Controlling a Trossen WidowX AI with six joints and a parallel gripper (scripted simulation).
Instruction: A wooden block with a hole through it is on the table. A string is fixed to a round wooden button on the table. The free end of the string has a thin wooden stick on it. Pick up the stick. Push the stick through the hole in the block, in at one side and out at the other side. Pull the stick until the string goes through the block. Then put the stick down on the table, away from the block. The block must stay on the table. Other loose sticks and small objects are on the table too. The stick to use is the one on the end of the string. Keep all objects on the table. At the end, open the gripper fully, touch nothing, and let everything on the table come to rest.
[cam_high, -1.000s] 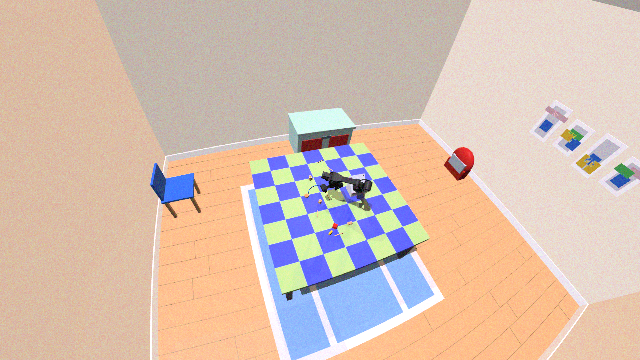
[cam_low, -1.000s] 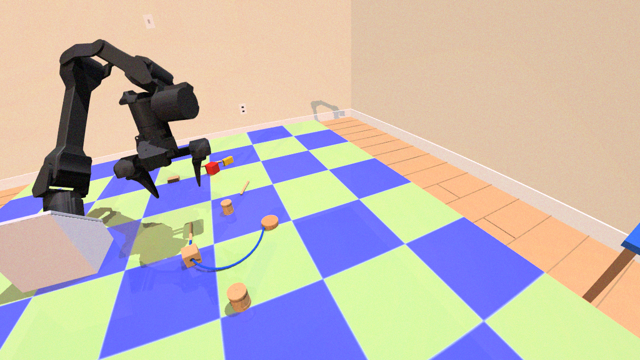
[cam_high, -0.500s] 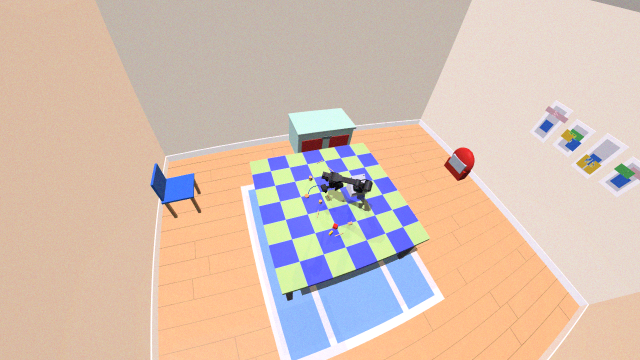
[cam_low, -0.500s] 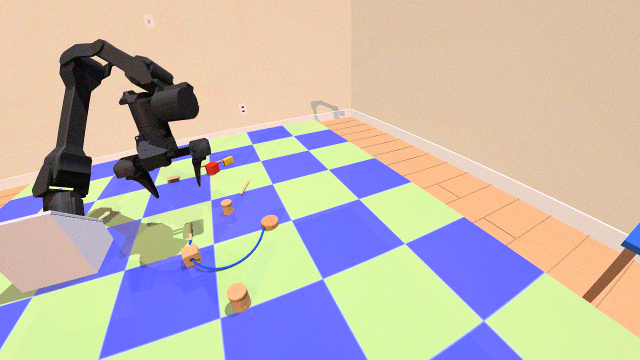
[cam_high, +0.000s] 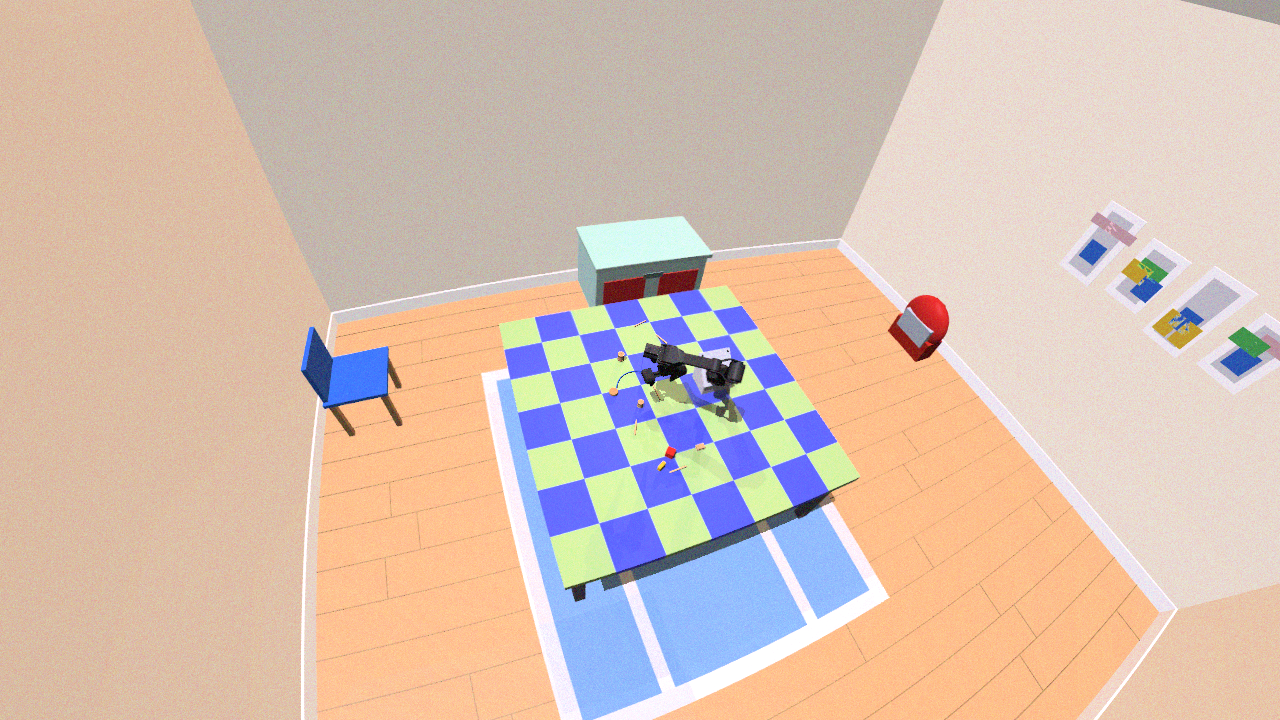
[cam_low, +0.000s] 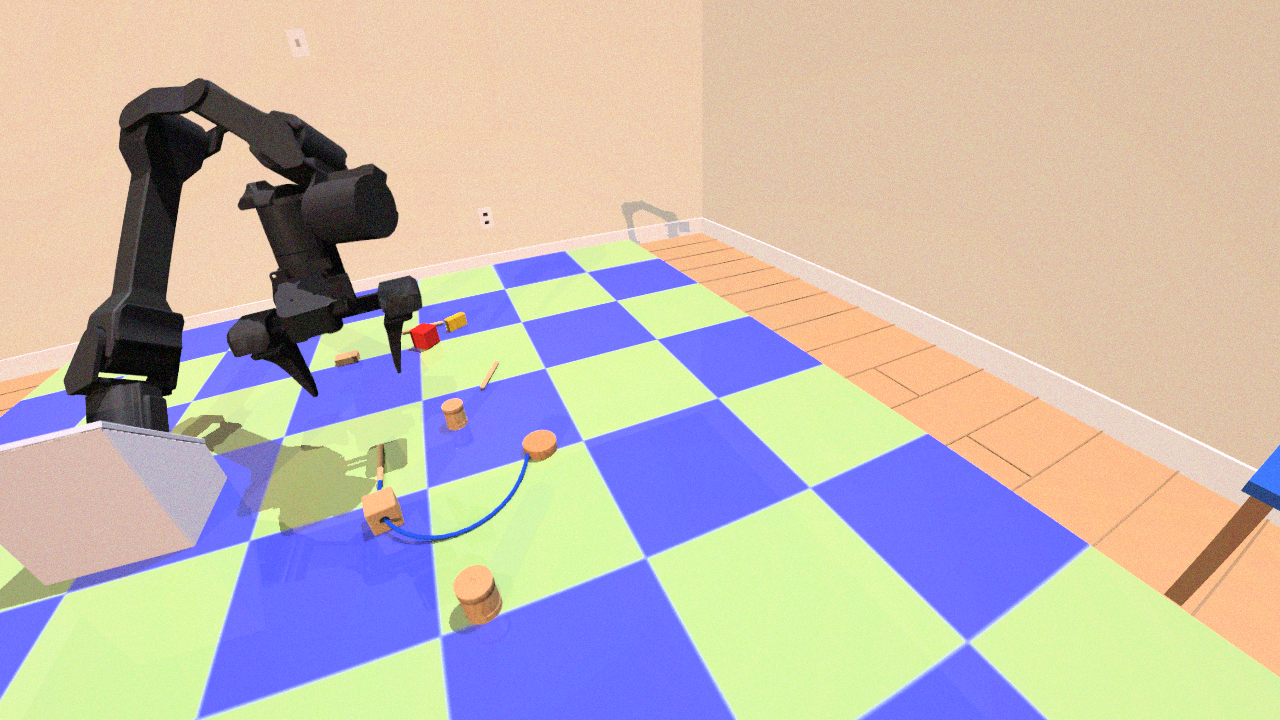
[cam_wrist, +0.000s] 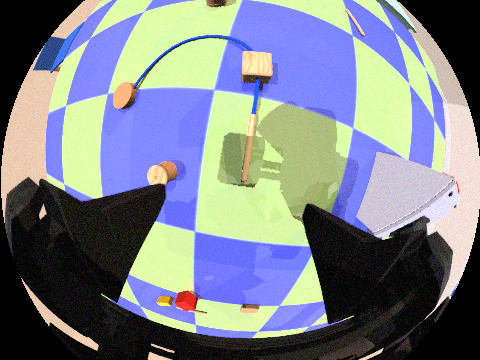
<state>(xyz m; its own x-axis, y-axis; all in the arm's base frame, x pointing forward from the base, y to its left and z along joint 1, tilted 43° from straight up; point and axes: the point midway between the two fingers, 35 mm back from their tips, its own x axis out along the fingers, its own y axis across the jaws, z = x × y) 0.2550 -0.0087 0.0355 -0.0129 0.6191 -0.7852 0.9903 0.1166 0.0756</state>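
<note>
1. Spread wide, the gripper (cam_high: 664, 372) (cam_low: 357, 382) (cam_wrist: 235, 202) hangs above the table (cam_high: 626, 516) (cam_low: 760, 528) (cam_wrist: 235, 220) with nothing between its fingers.
2. Dipping or swinging sideways from here could let a fingertip snag the stick (cam_high: 657, 390) (cam_low: 380, 458) (cam_wrist: 248, 147) or drag the block (cam_low: 382, 510) (cam_wrist: 257, 64); lifting straight up looks safest.
3. Springiness in the curved string (cam_high: 626, 374) (cam_low: 465, 532) (cam_wrist: 212, 36) might draw the stick back towards the hole, since only a short blue length shows beyond the block.
4. Too small a gap between stick and block could also count against the job, though the threading itself looks done.
5. Slim, pale at the string end and browner farther off, the stick lies on the table on the block's far side in the exterior view, apart from it.
6. Blue string bends from the block's near face round to the button (cam_high: 613, 392) (cam_low: 539, 445) (cam_wrist: 124, 95) at the right.
</note>
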